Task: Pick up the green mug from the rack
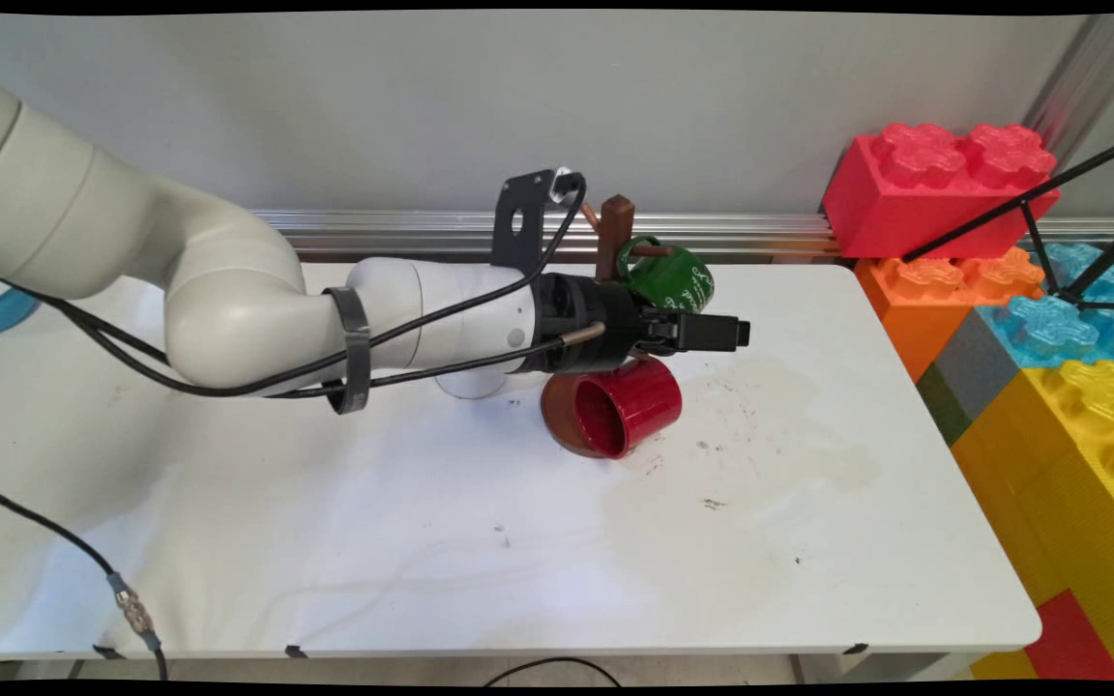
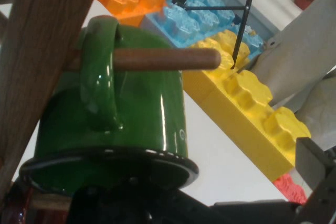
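Just beyond the gripper, a green mug hung by its handle on a peg of the wooden mug tree. Under the gripper, a red mug, mouth sideways, low over the worktop. Gripper open or closed: open.

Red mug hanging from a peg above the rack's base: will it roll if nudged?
No. The red mug hangs by its handle from a peg, mouth toward the camera. Its glossy surface looks slippery. It seems rigid, possibly breakable, and it hangs above the brown base.
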You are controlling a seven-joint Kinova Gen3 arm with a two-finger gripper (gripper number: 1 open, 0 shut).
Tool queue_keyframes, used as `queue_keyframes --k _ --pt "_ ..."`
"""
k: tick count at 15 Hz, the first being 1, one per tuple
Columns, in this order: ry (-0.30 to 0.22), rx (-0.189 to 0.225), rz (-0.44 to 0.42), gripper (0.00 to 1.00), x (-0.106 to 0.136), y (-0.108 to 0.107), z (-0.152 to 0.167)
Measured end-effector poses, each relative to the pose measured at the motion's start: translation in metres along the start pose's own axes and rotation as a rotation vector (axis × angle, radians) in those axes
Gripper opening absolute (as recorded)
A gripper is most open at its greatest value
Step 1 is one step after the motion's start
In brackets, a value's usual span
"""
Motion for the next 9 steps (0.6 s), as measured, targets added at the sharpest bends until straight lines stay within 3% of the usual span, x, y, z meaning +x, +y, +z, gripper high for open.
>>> queue_keyframes --k 9 --pt "0.013 0.007 -0.044 1.00 0.0021 0.0006 0.0016"
